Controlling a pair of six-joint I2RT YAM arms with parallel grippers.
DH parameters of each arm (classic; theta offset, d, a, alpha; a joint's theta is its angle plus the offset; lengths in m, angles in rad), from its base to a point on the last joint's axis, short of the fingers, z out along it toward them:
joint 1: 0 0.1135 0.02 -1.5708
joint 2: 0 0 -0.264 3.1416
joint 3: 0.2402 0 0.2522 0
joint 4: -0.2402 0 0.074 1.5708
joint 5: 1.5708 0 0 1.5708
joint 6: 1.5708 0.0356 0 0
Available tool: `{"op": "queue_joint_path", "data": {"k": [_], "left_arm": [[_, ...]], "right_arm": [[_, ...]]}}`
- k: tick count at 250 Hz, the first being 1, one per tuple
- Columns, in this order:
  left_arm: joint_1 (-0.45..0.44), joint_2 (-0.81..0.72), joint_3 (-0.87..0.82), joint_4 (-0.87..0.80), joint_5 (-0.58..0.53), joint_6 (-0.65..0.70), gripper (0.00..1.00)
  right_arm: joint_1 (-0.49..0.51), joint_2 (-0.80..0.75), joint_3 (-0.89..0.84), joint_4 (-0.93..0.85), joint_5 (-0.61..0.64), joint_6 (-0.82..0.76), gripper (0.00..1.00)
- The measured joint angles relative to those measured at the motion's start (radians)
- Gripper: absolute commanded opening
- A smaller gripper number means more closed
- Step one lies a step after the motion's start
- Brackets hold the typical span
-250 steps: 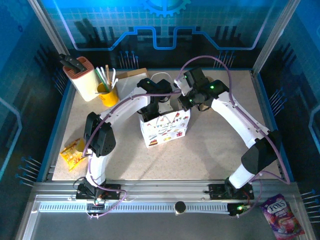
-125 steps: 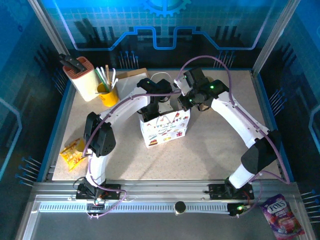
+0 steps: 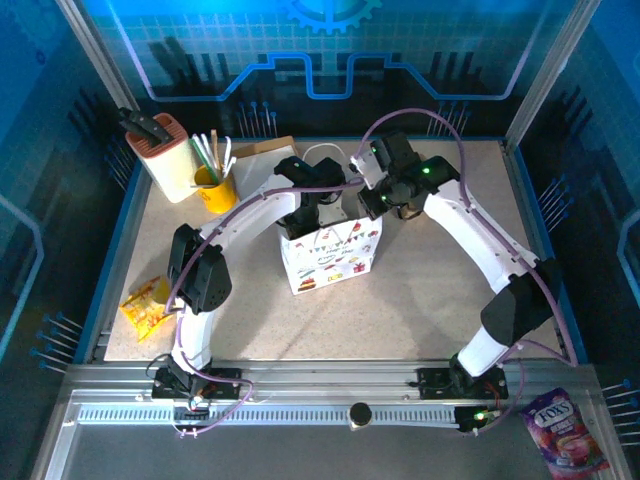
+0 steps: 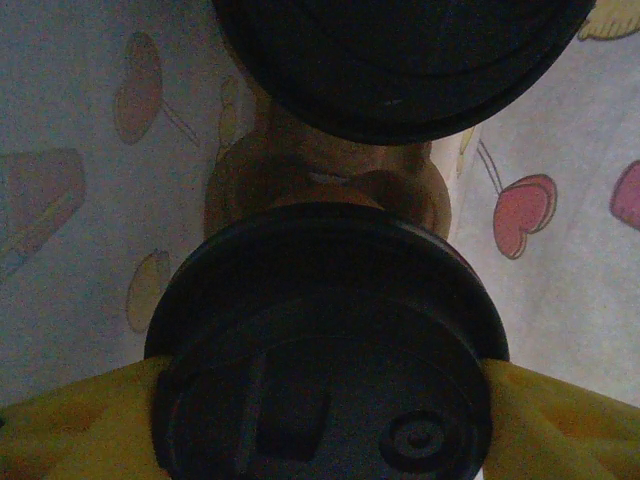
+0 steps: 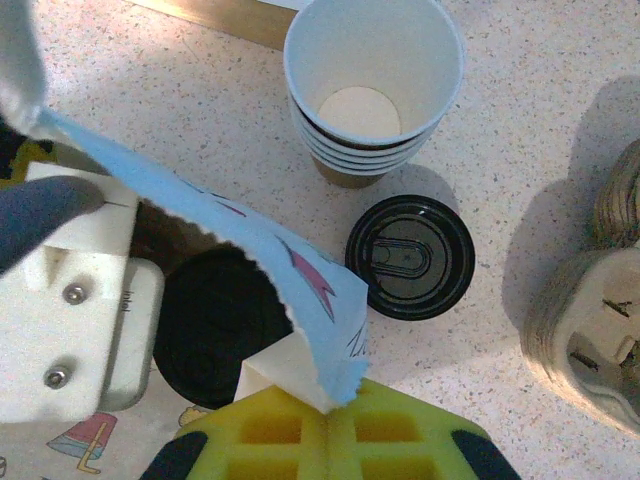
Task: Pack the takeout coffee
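R end effector (image 5: 330, 425) shifted, pinching bag rim (image 5: 250, 245).

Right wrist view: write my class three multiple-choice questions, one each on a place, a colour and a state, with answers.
1. Where does the loose black lid lie relative to the cup stack? A on top of it; B on the table beside it; C on a shelf.
2. What colour is the top cup's inside? A black; B yellow; C white.
3. How is the right pincer? A shut on the paper bag's rim; B open over the table; C shut on a lid.
Answers: B, it lies flat on the speckled top; C, its walls and floor show white; A, the rim runs between the yellow fingers.
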Motion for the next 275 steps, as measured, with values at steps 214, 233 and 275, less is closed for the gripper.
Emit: {"op": "queue_joint_path", "data": {"k": [214, 233, 275], "left_arm": [[0.0, -0.014, 0.0, 0.01, 0.045, 0.114, 0.49], [0.002, -0.017, -0.001, 0.015, 0.047, 0.132, 0.49], [0.004, -0.025, -0.015, 0.027, 0.059, 0.161, 0.49]], "right_arm": [[-0.009, 0.051, 0.063, -0.044, -0.072, -0.108, 0.07], [-0.009, 0.051, 0.063, -0.045, -0.072, -0.111, 0.07], [-0.009, 0.053, 0.063, -0.045, -0.077, -0.116, 0.07]]}}
